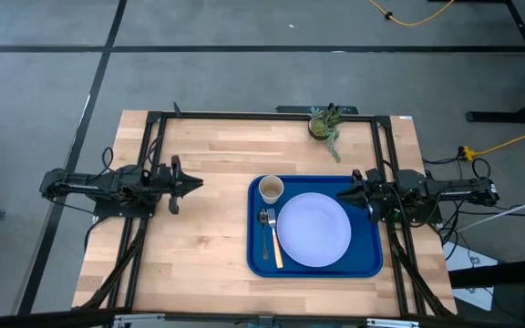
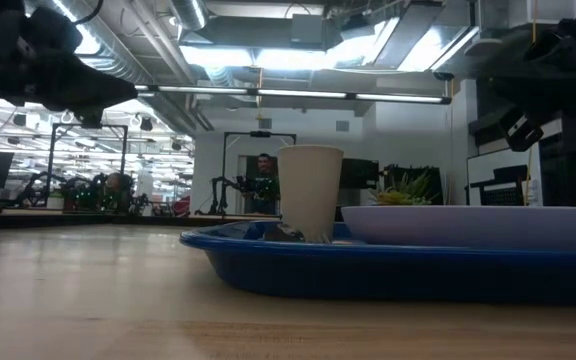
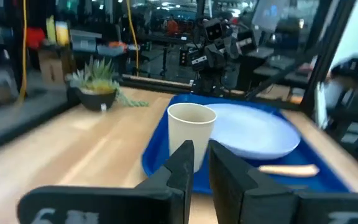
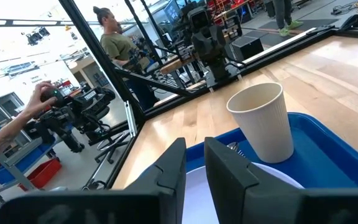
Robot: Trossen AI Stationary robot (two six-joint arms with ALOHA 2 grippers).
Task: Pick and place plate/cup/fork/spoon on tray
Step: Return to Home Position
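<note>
The blue tray [image 1: 256, 260] lies on the table's right half. On it are the pale plate [image 1: 314, 230], the tan cup [image 1: 272, 189] upright at the tray's far left corner, and the fork [image 1: 272, 239] left of the plate, its tines toward the cup. A dark spoon lies just left of the fork. My left gripper [image 1: 196, 183] hovers shut and empty above the bare table left of the tray, pointing at the cup [image 3: 191, 129]. My right gripper [image 1: 342, 193] hovers shut and empty over the tray's far right part, pointing toward the cup [image 4: 263, 121].
A small green potted plant [image 1: 326, 123] stands at the table's far edge, beyond the tray. A black frame [image 1: 244, 116] runs along the table's far and side edges. Bare wood lies left of the tray. People show in the room beyond [image 4: 112, 38].
</note>
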